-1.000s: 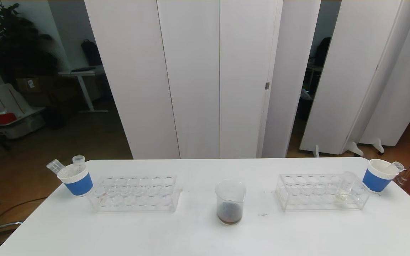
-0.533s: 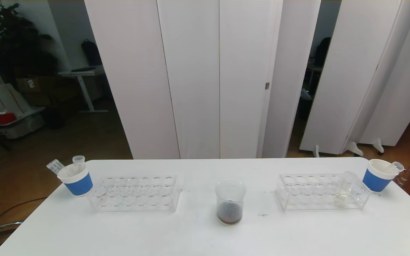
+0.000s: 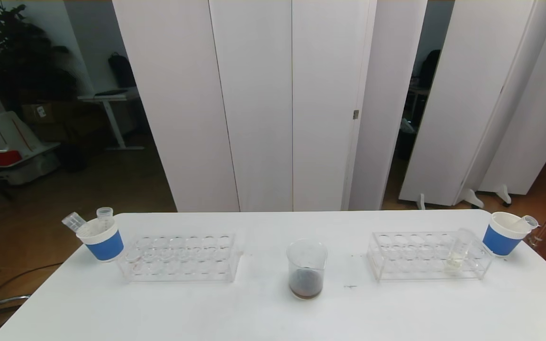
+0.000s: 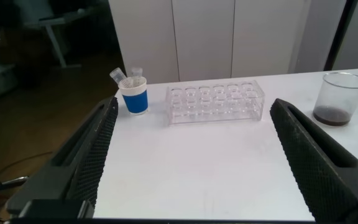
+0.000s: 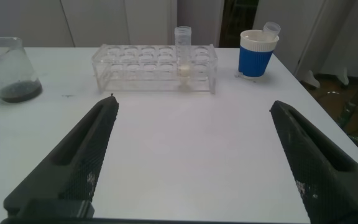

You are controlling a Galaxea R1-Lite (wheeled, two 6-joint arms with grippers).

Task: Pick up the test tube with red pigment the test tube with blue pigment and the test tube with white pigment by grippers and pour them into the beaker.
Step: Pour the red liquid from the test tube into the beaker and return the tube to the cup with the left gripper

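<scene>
— Nothing on the table (image 3: 263, 312) has moved since the earlier frames; beaker, racks and cups sit exactly where they were. Where are the pincers?

— Both are held back over the near side of the table, out of the head view. The left gripper (image 4: 191, 149) has its fingers (image 4: 95, 149) spread wide apart, with nothing between them. The right gripper (image 5: 191, 149) is the same: fingers (image 5: 82, 152) wide apart, holding nothing.

— And the beaker?

— The beaker (image 3: 306, 268) stands upright, well ahead of both pincers, off toward the right finger of the left one and the left finger of the right one. A dark, brownish liquid lies in its bottom.

— The test tube with white pigment?

— The test tube with white pigment (image 5: 183, 51) stands in the right rack (image 5: 154, 67), well ahead of the right gripper and roughly between its fingers. It leans slightly, with pale liquid low in it.

— What else is there?

— The right cup (image 5: 257, 53), white with a blue band, sits just beside that rack with a clear tube (image 5: 270, 28) leaning in it. Ahead of the left gripper stands the left rack (image 4: 215, 102), and beside it the left cup (image 4: 134, 95) with two clear tubes (image 4: 119, 75) poking out. I cannot tell whether any of those tubes holds pigment.
</scene>
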